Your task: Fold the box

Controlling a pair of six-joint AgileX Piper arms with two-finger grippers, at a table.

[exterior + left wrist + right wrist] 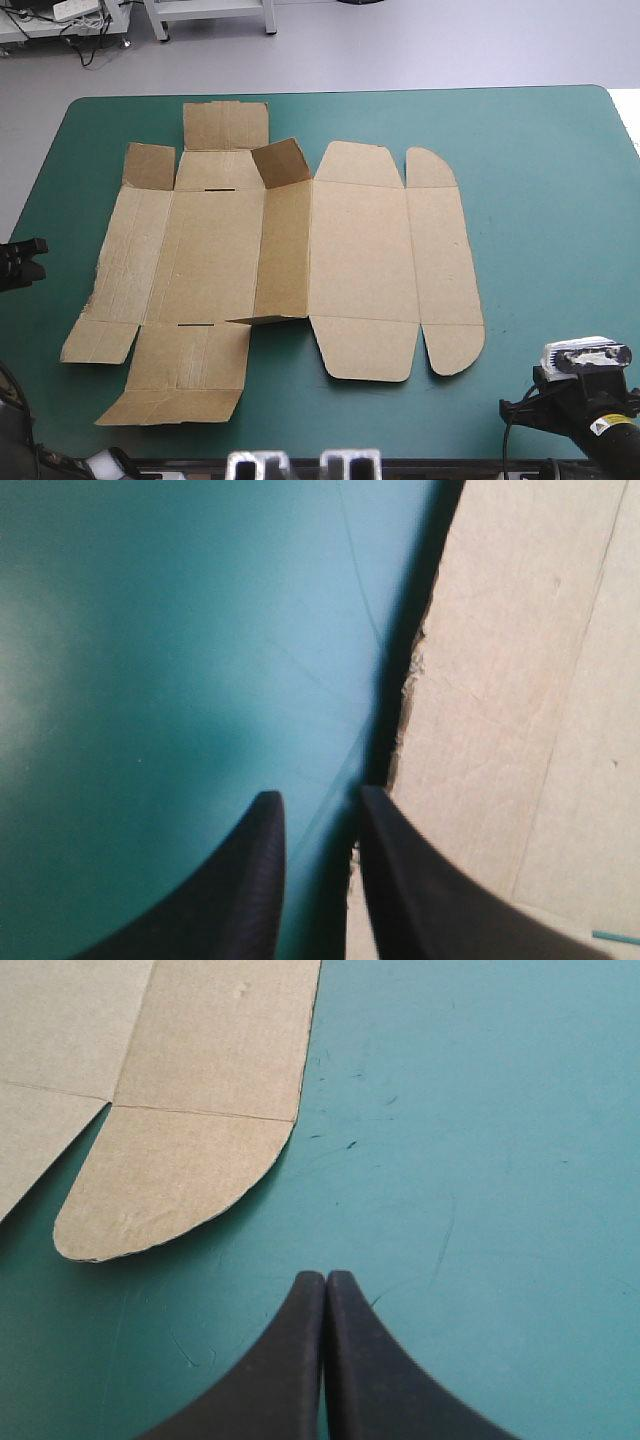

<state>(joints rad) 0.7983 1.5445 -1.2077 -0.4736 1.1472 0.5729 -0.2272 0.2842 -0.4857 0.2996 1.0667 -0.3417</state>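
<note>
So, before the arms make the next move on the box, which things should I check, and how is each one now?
1. Box lies wholly on the teal-green cover: ok.
2. Box mostly flat, only the middle wall partly raised: ok.
3. Left gripper open a little, nothing between its fingers: ok.
4. Left gripper touches the box's edge: no.
5. Right gripper ready to grasp: not ok, it is shut.
6. Right gripper clear of the rounded flap ahead of it: ok.

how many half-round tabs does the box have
2, both on the box's rightmost strip: the far tab and the near tab, which lies ahead of the shut right pincer.
</note>
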